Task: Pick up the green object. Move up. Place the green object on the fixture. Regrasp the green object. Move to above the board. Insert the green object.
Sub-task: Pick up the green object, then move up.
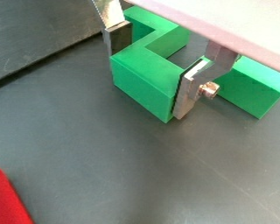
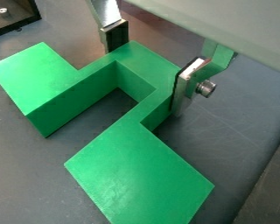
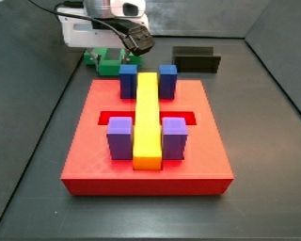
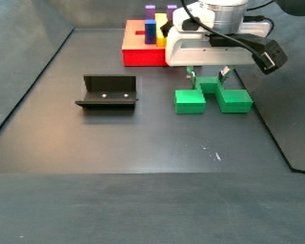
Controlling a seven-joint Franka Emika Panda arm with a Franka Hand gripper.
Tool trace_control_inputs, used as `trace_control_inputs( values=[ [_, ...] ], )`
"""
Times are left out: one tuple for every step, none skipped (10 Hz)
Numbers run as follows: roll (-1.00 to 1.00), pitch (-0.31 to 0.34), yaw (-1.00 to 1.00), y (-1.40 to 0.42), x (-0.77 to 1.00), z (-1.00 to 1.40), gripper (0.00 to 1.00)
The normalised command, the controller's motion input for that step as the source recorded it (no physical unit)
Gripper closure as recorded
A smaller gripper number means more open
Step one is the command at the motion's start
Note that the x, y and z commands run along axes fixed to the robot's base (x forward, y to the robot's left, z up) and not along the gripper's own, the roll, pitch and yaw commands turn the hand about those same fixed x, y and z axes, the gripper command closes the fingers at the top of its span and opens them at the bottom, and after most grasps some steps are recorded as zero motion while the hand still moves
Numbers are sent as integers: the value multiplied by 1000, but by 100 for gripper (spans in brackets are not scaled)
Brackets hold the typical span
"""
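Here, gripper (image 4: 215,80) — upper right of frame | jaws apart, straddling green object (image 4: 212,98) | fixture (image 4: 107,92) — left, well apart.

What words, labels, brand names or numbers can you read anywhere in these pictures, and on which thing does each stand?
None can be read: the green object, the gripper astride it, the board and the fixture show no writing.
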Motion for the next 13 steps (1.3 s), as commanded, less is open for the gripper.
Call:
trace_control_inputs(
  values=[
    [0, 0, 0, 0, 0, 0, 100],
    [0, 0, 0, 0, 0, 0, 100],
    [0, 0, 0, 0, 0, 0, 100],
    [0, 0, 0, 0, 0, 0, 100],
    [0, 0, 0, 0, 0, 0, 100],
    [0, 0, 0, 0, 0, 0, 100],
    [0, 0, 0, 0, 0, 0, 100],
    [0, 0, 0, 0, 0, 0, 100],
    [0, 0, 0, 0, 0, 0, 100],
    [0, 0, 0, 0, 0, 0, 100],
    [0, 0, 0, 0, 0, 0, 100],
    [0, 0, 0, 0, 0, 0, 100],
    [0, 0, 0, 0, 0, 833, 100]
  ],
)
